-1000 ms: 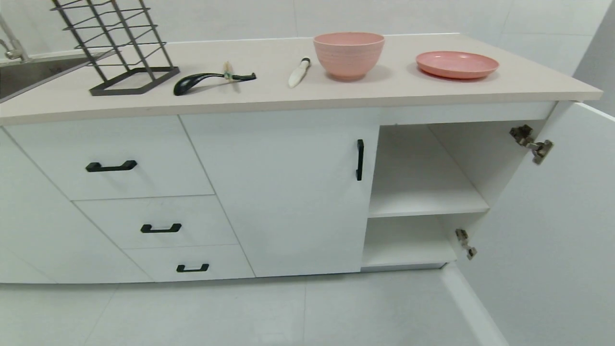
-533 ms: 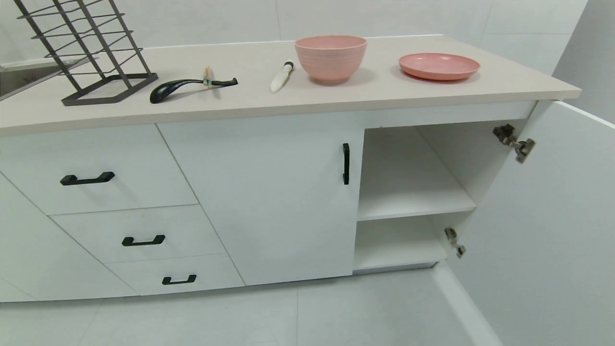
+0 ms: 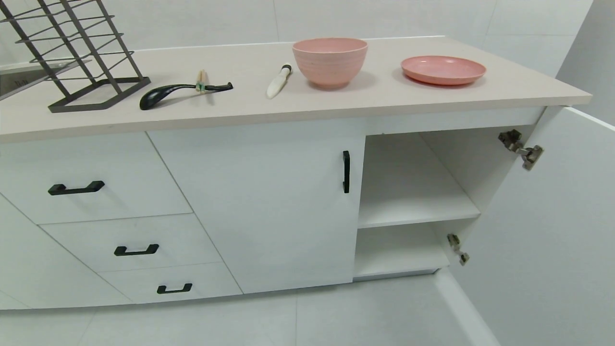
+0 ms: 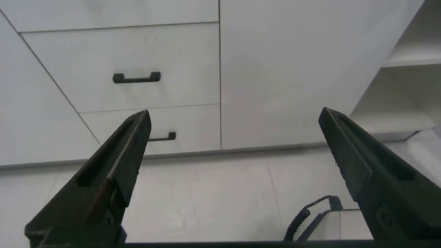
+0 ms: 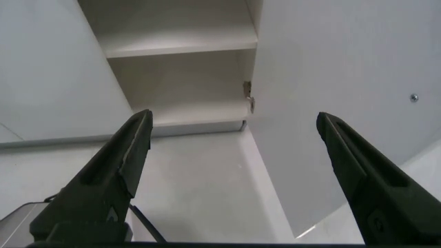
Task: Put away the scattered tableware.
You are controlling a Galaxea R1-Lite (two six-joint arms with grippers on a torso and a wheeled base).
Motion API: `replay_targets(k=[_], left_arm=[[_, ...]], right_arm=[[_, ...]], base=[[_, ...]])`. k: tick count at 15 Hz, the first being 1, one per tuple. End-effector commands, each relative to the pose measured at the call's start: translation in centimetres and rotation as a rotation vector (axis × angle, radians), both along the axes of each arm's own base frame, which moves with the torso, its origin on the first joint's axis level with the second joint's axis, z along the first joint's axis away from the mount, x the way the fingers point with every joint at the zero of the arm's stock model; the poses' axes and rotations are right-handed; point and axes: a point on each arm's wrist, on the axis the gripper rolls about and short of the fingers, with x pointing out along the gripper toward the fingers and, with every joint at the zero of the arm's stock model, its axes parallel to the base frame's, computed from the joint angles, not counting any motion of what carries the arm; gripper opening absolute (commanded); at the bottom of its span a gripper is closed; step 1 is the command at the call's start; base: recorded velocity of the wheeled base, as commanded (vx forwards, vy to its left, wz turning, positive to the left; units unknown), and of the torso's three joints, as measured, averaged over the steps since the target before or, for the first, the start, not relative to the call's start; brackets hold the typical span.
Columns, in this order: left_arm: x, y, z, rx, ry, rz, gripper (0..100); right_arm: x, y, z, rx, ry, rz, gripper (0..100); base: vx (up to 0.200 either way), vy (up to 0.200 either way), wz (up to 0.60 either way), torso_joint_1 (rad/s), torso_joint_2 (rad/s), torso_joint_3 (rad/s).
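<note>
On the beige countertop (image 3: 250,108) stand a pink bowl (image 3: 329,61) and, to its right, a flat pink plate (image 3: 443,69). Left of the bowl lie a white-handled knife (image 3: 278,82), a black ladle (image 3: 168,92) and a pair of chopsticks (image 3: 202,80) crossing its handle. My left gripper (image 4: 234,124) hangs open low before the drawers (image 4: 138,77), holding nothing. My right gripper (image 5: 234,127) hangs open low in front of the open cabinet's shelves (image 5: 186,48), also holding nothing.
A black wire rack (image 3: 77,53) stands at the counter's left, beside a sink (image 3: 19,79). The right cabinet door (image 3: 562,230) is swung wide open, showing two bare shelves (image 3: 413,211). The middle door (image 3: 269,206) is closed; three drawers (image 3: 96,192) sit left. Floor below is bare tile.
The whole head view has shifted: the counter now sits lower and further left in the picture, so the camera moved. The tableware keeps its places on the counter.
</note>
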Motion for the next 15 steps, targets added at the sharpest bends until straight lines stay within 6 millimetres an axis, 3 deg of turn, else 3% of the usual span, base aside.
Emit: replay_targets(k=[1,5,15], left_arm=[[0.02,0.00,0.00,0.000,0.003,0.000,100],[0.02,0.00,0.00,0.000,0.003,0.000,100],[0.02,0.00,0.00,-0.003,0.003,0.000,100]], right_arm=[[0.02,0.00,0.01,-0.001,0.003,0.000,100],[0.02,0.00,0.01,-0.001,0.003,0.000,100],[0.03,0.00,0.01,-0.003,0.004,0.002,100]], base=[[0.200,0.000,0.00,-0.002,0.00,0.007],[0.200,0.000,0.00,0.007,0.00,0.002],[0.000,0.000,0.00,0.000,0.00,0.000]])
